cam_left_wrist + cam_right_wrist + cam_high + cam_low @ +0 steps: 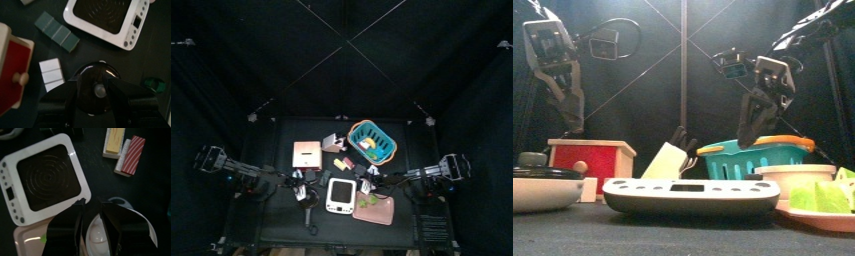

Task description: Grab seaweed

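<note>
The seaweed strip (57, 32) lies on the counter between red box (12, 60) and scale (110, 20), its long axis along the scale's edge. It is nearest my left claw (100, 102). That claw is released.

Black curtains (251, 60) enclose a small black table (278, 225).

Two black arms of jointed links

The left arm (556, 70) and right arm (767, 95) are matte black, built of angular segments with pale grey patches near the upper joints and thin cables looping beside them. Each wrist view shows glossy black jaws; the left gripper (100, 92) has the pan lid's round grey knob in view between its jaws.
</note>
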`<state>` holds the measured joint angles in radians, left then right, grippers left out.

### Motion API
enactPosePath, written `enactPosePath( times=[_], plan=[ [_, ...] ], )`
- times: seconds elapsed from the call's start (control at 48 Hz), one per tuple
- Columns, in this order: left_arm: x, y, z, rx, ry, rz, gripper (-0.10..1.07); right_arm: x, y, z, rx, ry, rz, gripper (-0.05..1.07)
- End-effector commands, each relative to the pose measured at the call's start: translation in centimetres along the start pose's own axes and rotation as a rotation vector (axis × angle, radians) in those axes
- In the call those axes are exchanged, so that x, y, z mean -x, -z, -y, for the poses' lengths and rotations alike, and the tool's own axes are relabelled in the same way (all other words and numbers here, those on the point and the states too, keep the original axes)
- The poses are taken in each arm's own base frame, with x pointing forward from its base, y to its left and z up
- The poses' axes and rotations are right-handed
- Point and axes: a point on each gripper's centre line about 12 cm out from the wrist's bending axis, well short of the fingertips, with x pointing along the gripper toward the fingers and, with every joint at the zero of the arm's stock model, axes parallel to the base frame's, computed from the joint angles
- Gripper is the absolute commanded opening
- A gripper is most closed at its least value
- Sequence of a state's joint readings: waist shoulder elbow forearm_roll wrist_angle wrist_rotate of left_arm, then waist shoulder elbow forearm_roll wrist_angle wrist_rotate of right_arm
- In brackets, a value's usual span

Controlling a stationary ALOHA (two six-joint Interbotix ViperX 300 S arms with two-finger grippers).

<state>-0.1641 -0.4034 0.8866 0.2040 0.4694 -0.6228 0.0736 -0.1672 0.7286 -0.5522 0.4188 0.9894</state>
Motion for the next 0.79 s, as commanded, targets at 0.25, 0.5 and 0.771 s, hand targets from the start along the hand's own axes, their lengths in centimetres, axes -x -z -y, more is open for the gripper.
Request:
enactPosePath(
  times=[0.25, 0.5, 0.771],
  plan=[
    [6.1, -1.7, -3.2, -0.121, 0.066, 0.472, 0.78, 1.8, -4.6, -6.9, -0.149, -0.208, 0.059, 0.68],
    [8.1, -0.1, -6.0, -0.109, 0.035, 0.645, 0.78, -2.6, -4.8, -12.7, -0.117, -0.272, 0.019, 0.68],
    [6.7, 1.8, -6.3, -0.149, 0.064, 0.661, 0.78, -5.4, -5.5, -18.6, 0.049, -0.295, 0.062, 0.68]
  ],
)
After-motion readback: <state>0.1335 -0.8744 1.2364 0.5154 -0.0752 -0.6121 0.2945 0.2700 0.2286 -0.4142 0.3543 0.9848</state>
